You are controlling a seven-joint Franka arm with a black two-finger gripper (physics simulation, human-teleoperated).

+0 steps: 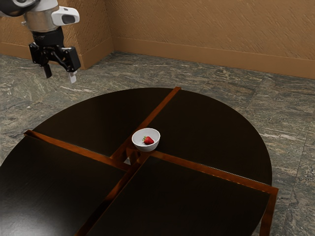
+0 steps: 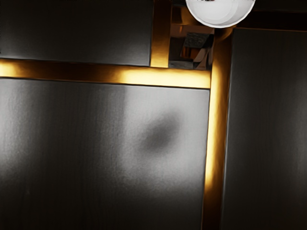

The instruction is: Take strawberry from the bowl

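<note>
Exterior view: black two-finger gripper [image 1: 60, 76] hangs in the air, upper L of the view, well apart from the bowl, jaws spread open. Strawberry [image 1: 148, 140], red w/ green leaves, sits inside the small white bowl [image 1: 154, 145]. Bowl's upright nr the ctr of the round dark tabletop [image 1: 211, 128], well in from its curved edge, at the inner corner of a dark panel, where reddish-brown wood strips [image 1: 86, 149] meet, just beside the small opening [image 1: 129, 161] b/w them. Wrist view: part of the bowl, cut off by the frame, w/ a bit of red inside; strips nr it shine gold, & a soft dark patch [image 2: 160, 134] lies on one panel.
</note>
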